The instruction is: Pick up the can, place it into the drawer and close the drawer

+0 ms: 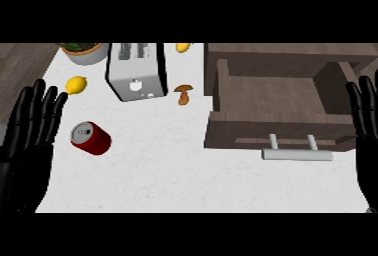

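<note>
1. Red can (91, 138) standing upright near the counter's (177, 180) left edge, silver top turned up. Not held, not yet lifted.
2. Left hand (28, 127) just beside can, at the left edge; fingers straight, released, grasping nothing. No contact with can visible.
3. Right hand (365, 112) at the right edge, fingers up and straight, resting beside the drawer (277, 90); released as well.
4. Drawer pulled open at the counter's right, interior showing nothing inside; pale handle (297, 154) on the front panel, facing the near edge.
5. Toaster (136, 70) toward the far edge, lemon (76, 84) by the far left corner just above can, mushroom (184, 93) between toaster and drawer, plant pot (85, 51) at the far left corner.
6. Risks, judged: upright can may tip away from closing fingers, toward the near edge or toward lemon. Carry path runs across the counter to the right; drawer's front wall could catch can if brought in low. Closing early, with can standing tall inside, could jam.
</note>
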Tool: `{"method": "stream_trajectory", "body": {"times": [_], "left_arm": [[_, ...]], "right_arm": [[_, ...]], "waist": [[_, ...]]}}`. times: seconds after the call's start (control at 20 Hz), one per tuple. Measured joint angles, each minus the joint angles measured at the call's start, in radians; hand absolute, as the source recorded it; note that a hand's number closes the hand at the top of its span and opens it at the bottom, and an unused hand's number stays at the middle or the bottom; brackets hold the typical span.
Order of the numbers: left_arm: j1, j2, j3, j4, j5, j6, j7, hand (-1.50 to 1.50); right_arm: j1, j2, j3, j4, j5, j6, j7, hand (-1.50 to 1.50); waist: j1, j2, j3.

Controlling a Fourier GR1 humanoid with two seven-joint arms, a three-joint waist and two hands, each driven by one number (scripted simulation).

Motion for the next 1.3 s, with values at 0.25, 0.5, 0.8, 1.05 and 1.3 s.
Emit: {"method": "stream_trajectory", "body": {"times": [0.25, 0.5, 0.8, 1.05, 1.3], "left_arm": [[0.006, 0.077, 0.019, 0.006, 0.223, -0.211, -0.059, -1.5], [0.038, 0.228, 0.049, 0.103, 0.371, -0.41, 0.002, -1.5], [0.036, 0.397, 0.186, 0.241, 0.572, -0.611, 0.046, -1.5], [0.019, 0.451, 0.256, 0.295, 0.676, -0.68, 0.106, -1.5], [-0.004, 0.452, 0.293, 0.334, 0.724, -0.696, 0.167, -1.5]], "right_arm": [[-0.01, 0.006, 0.003, -0.001, -0.002, -0.003, 0.013, -1.5], [0.052, 0.02, 0.008, 0.046, -0.001, -0.02, 0.117, -1.5], [0.095, 0.003, -0.021, 0.046, -0.023, -0.011, 0.208, -1.5], [0.192, 0.002, -0.043, 0.007, -0.05, 0.029, 0.181, -1.5], [0.225, 0.029, -0.026, 0.003, -0.031, 0.037, 0.156, -1.5]], "waist": [[-0.014, -0.001, 0.009], [-0.024, 0.005, 0.012], [-0.023, 0.001, 0.015], [-0.023, -0.001, 0.016], [-0.022, -0.001, 0.016]]}}
